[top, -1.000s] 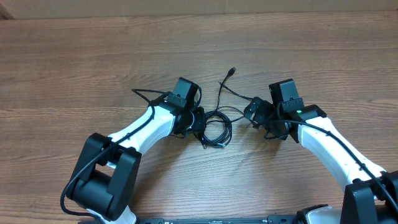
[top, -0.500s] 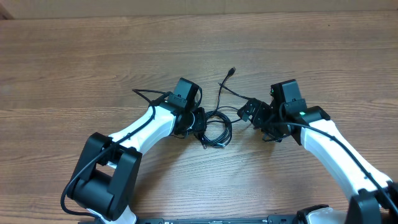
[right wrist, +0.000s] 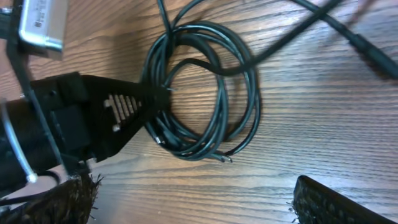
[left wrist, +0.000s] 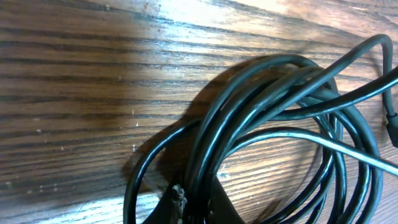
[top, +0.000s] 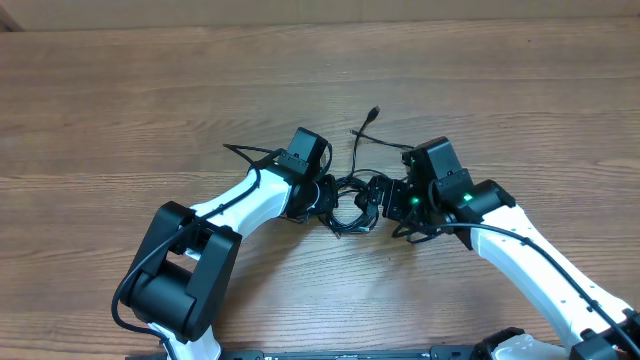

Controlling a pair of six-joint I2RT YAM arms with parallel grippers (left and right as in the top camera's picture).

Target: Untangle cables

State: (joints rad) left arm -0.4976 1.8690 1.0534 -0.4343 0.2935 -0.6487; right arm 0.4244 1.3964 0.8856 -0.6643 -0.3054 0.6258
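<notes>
Overhead: the right hand [top: 385, 197] has moved left across the wooden bench [top: 150, 90] since a second ago and now sits at the right edge of the cables [top: 348, 226]. These are thin black cords in a coil between the two arms. The left hand [top: 325, 195] has edged right and has gone from part open to shut at the coil's left side. One loose strand runs up to a small plug end [top: 372, 114], unchanged. Left wrist: the coil [left wrist: 267, 93] lies flat on the bench, and the left hand [left wrist: 193, 205] pinches several strands. Right wrist: the left hand [right wrist: 158, 93] grips the coil [right wrist: 186, 152], partly covering its left rim. The right hand's fingers [right wrist: 329, 199] are spread wide and hold nothing.
</notes>
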